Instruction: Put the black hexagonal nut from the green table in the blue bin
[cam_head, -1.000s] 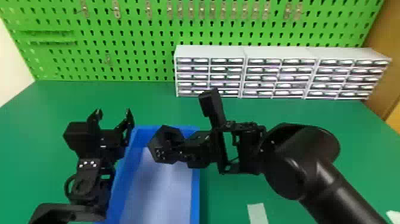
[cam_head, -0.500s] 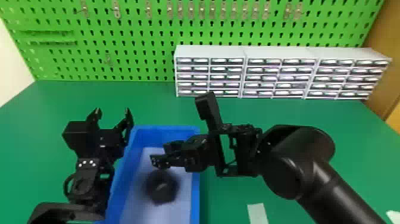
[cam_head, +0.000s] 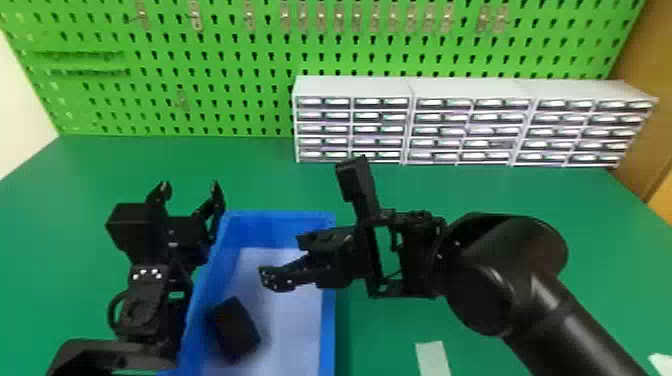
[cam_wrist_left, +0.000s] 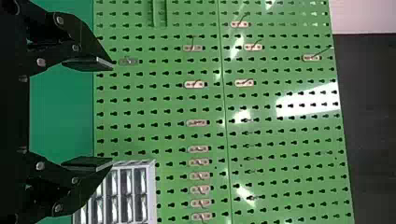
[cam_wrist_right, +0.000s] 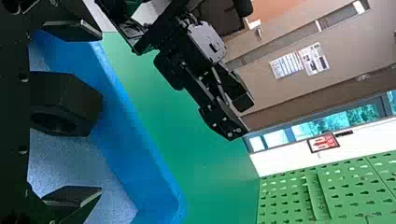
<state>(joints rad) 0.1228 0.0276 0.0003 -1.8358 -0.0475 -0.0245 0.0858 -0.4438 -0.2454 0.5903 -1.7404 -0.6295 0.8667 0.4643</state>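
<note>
**Nut in bin, R gripper empty: release step, basically done**

The black hexagonal nut (cam_head: 234, 330) is inside the blue bin (cam_head: 327, 320), toward the L wall and nearer the robot than the R gripper (cam_head: 287, 257). Can't tell if it's touching that wall, or if it's fully at rest on the bin floor.

R gripper is over the bin, fingers spread w/ nothing held. R wrist view has the nut showing btwn the two fingers, but w/ a gap to each, so no grip there. L gripper (cam_head: 190, 186) is parked just outside the bin's L side, also open & empty; no job for it here AFAICT.

Step in hand, my read: the drop/release at the end of the place. Task looks approx. complete, pending the nut settling. No re-grasp needed unless it ends up outside the rim, which seems unlikely given the walls around it.

Next move: keep R fingers wide, they're already well above the rim, so just back off to the robot's R, over the green surface (cam_head: 400, 325). Stay at this height; a low sideways pull could clip the bin's R wall & drag it. Also avoid swinging L, since the L gripper sits close to the bin & the two arms could bump. Quick check of the nut once clear, then done.
</note>
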